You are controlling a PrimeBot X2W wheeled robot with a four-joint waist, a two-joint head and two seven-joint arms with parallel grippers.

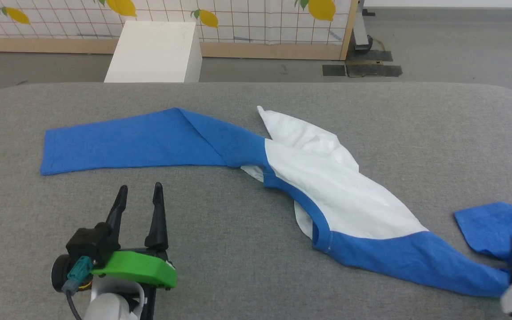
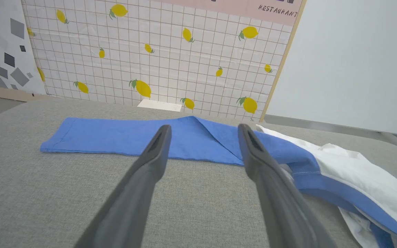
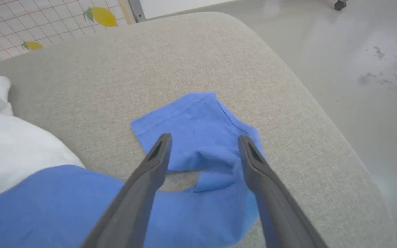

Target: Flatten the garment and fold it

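1. Here, nearest first: the right gripper (image 3: 204, 137) stands with its jaws spread wide and nothing pinched; the doubled-back cuff (image 3: 184, 117) of the garment's right-side sleeve lies just ahead of and below its fingertips, partly between them; I cannot tell whether the tips touch the cloth.
2. The left gripper (image 1: 140, 186) also has its jaws apart and empty, over the bare grey table (image 1: 238, 258); the other sleeve (image 1: 127, 142) lies flat ahead of its tips, crosswise to the fingers and apart from them.
3. The garment (image 1: 340, 191) lies as one long band across the table; its long axis runs side to side on a slant, from beyond the left jaws down to the right jaws, with the right end nearer the robot.
4. Between the two grippers the white body is bunched and folded over itself, with the blue neckband (image 1: 300, 204) on its near edge; it sits right of the left jaws and left of the right jaws.
5. By my reading, the right arm is much the nearer to cloth; the coming move likely turns on the shoulders, not that cuff, which still needs drawing outward along the sleeve's line; the left sleeve looks flat enough already.
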